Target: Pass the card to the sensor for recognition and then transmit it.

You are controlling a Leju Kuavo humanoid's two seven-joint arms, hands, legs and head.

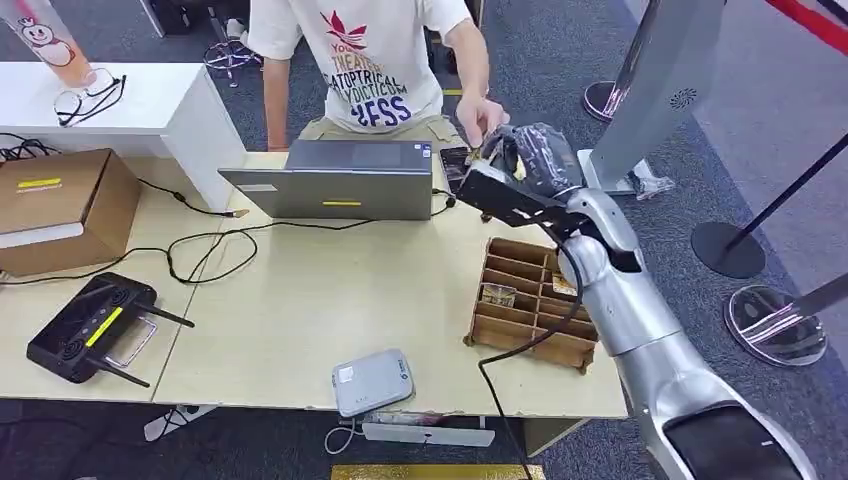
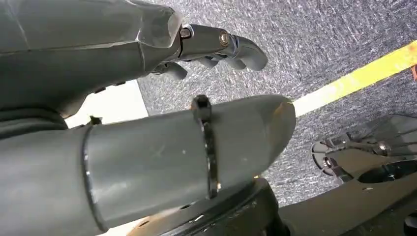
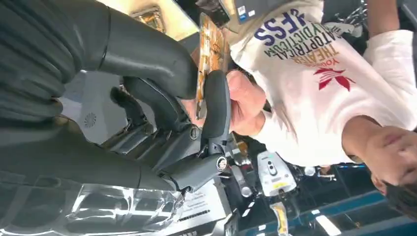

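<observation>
The robot stands at a pale table (image 1: pixel 300 300). Its right hand (image 1: pixel 530 160) is raised past the table's far right corner, reaching toward a person (image 1: pixel 380 70) in a white printed shirt who sits behind an open laptop (image 1: pixel 335 180).

In the right wrist view, the right hand (image 3: pixel 162 93) pinches a thin orange-patterned card (image 3: pixel 209 49) between its thick thumb and a dark finger (image 3: pixel 216 103). The card stands edge-on to that camera, its long axis running out beyond the fingertips toward the person. The person's hand (image 3: pixel 243 101) is right at the card, fingers touching or nearly touching its far face; whether they have closed on it is hard to tell. So the card lies between the two hands, the robot holding the near end and the person's hand meeting it from the opposite side.

The left hand (image 2: pixel 216 46) hangs low over grey carpet, well away from the card, its fingers loosely curled with nothing in them. The right hand is the only one placed to pass the card.

Nearer on the table, a wooden divided tray (image 1: pixel 530 305) sits just below the right forearm, and a small grey box (image 1: pixel 372 382) lies at the front edge. Judging from this, the handover is at hand; the next move likely needs the fingers to let go once the person grips.
</observation>
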